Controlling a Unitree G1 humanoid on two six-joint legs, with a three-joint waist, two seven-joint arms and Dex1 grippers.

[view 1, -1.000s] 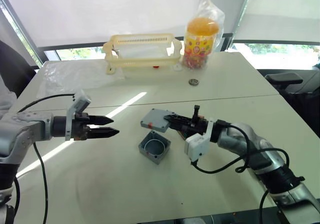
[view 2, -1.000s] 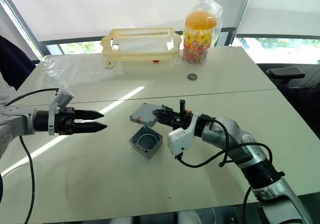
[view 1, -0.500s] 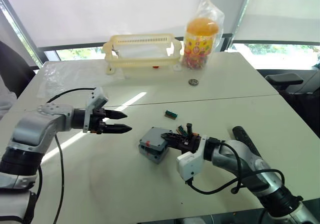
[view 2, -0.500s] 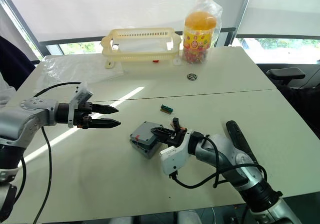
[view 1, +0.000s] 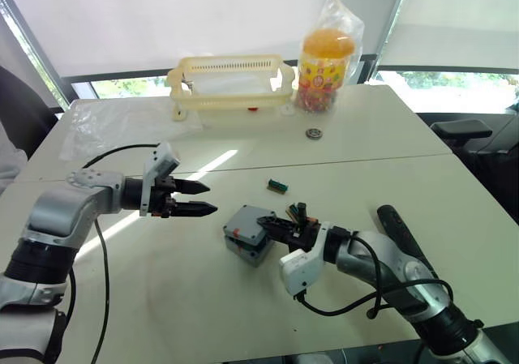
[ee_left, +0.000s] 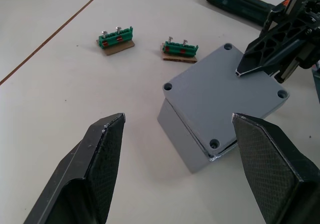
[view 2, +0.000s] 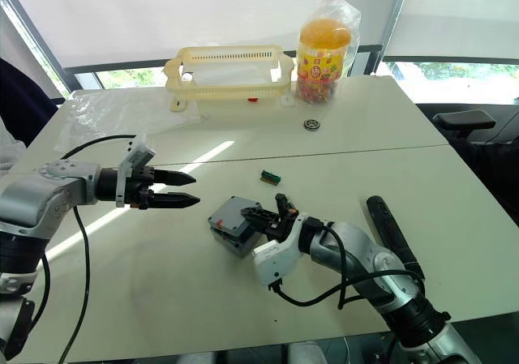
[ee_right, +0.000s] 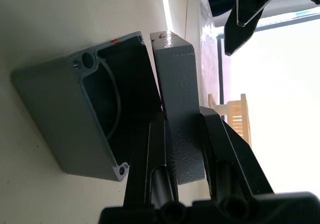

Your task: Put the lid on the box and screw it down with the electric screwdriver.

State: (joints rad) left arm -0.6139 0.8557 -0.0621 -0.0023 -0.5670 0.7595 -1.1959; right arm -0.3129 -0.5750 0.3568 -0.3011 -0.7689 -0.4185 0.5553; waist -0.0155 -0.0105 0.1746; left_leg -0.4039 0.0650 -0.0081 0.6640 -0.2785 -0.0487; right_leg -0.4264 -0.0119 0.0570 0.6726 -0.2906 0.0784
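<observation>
Near the middle of the white table [view 1: 162,299], the box [view 1: 246,246] sits with the lid [view 1: 249,224] held over its top by the right gripper [view 1: 274,224], whose two black fingers are clamped on the lid's edge. From the right wrist view the lid is tilted off the box's rim, with a gap open between them on one side, so the round hollow and a red mark on the box wall stay in sight. From the left wrist view the lid covers nearly all of the box, and whether it lies flush cannot be judged there. The box's far side is hidden by the lid and the right fingers.

Left of the box, apart from it, the left gripper [view 1: 204,199] hovers above the table with its fingers spread wide and nothing between them.

The electric screwdriver [view 2: 392,234] lies on the table beyond the right forearm, which covers part of it; its tip cannot be made out.

A small green piece [view 1: 277,186] lies just behind the box, and a second one [ee_left: 179,50] sits closer to it. Farther back stand a yellow basket [view 1: 231,79], a bagged jar [view 1: 326,57] and a small round part [view 1: 314,133]
</observation>
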